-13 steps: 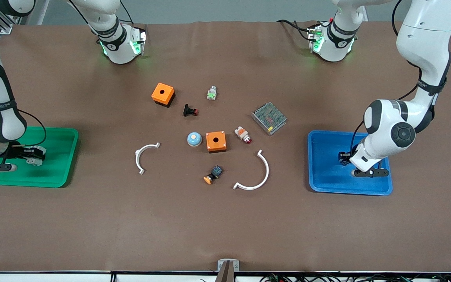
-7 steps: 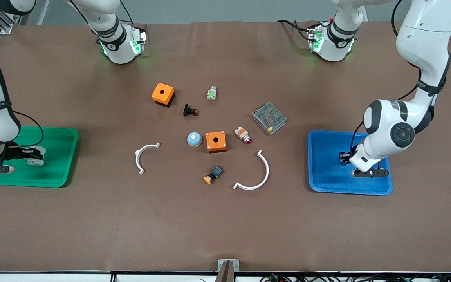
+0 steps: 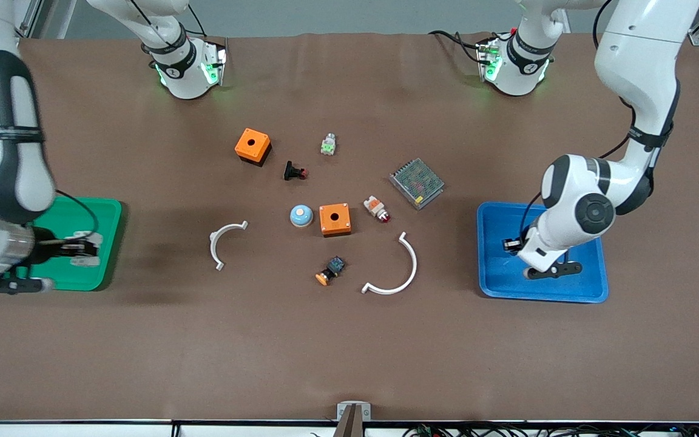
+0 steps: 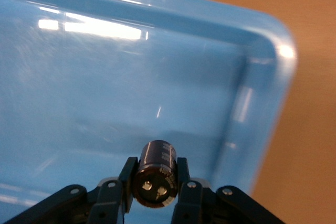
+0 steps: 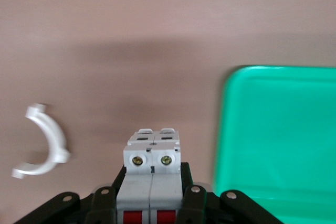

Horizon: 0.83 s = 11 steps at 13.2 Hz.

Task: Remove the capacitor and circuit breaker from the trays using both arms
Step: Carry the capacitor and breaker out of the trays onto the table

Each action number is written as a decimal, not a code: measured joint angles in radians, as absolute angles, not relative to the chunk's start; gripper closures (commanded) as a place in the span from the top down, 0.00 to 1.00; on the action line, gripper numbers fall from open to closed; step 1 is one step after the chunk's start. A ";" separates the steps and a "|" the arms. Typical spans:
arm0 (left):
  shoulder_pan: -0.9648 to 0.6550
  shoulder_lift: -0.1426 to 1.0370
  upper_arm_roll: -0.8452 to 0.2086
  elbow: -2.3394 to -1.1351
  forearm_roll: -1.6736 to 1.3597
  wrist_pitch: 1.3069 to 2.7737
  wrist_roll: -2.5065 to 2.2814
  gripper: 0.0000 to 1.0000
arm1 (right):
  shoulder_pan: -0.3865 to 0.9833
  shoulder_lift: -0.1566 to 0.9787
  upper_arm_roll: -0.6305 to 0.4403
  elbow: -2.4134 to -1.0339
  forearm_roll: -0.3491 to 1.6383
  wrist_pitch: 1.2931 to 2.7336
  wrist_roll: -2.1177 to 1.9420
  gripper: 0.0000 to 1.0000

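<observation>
the left gripper (image 4: 156, 192) is clenched on the capacitor (image 4: 156, 172), its 2 fingers (image 4: 127, 182) pinching the round black body from either side, and it hangs over the blue tray (image 3: 495, 285) with the part lifted clear of the tray floor. the right gripper (image 5: 152, 198) is clamped on the circuit breaker (image 5: 153, 169), holding the grey block by its 2 flat sides over the rim of the green tray (image 3: 107, 243) that faces the white arc clip (image 3: 223, 244).

the capacitor looks light and hard, but its smooth round wall could roll or slip between flat pads; a grip across the middle of the cylinder, as shown, seems the safest hold. the circuit breaker looks stiff, boxy and somewhat heavier, and its parallel faces should give a sure hold, best taken low on the body and away from the red levers.

the front view places both arms at their trays, yet the capacitor is hidden there by the wrist of the left arm (image 3: 574, 218), and the breaker shows only as a pale blur at the right arm (image 3: 3, 182). the left wrist view shows the capacitor's end with 2 pale terminals, and the right wrist view shows the breaker's 2 brass screws and the brown table (image 3: 349, 340) under it.
</observation>
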<state>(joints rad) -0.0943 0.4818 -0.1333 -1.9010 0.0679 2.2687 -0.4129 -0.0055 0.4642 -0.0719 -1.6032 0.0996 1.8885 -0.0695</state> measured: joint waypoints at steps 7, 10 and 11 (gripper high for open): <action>-0.303 0.522 -0.136 -1.731 0.068 2.163 -0.744 0.15 | 0.383 0.534 -0.069 -1.677 0.111 2.165 0.431 0.00; -0.376 0.632 -0.136 -1.582 0.068 2.137 -0.872 0.15 | 0.446 0.627 -0.070 -1.683 0.113 2.294 0.503 0.00; -0.397 0.673 -0.136 -1.536 0.068 2.134 -0.905 0.15 | 0.455 0.649 -0.070 -1.683 0.114 2.320 0.506 0.00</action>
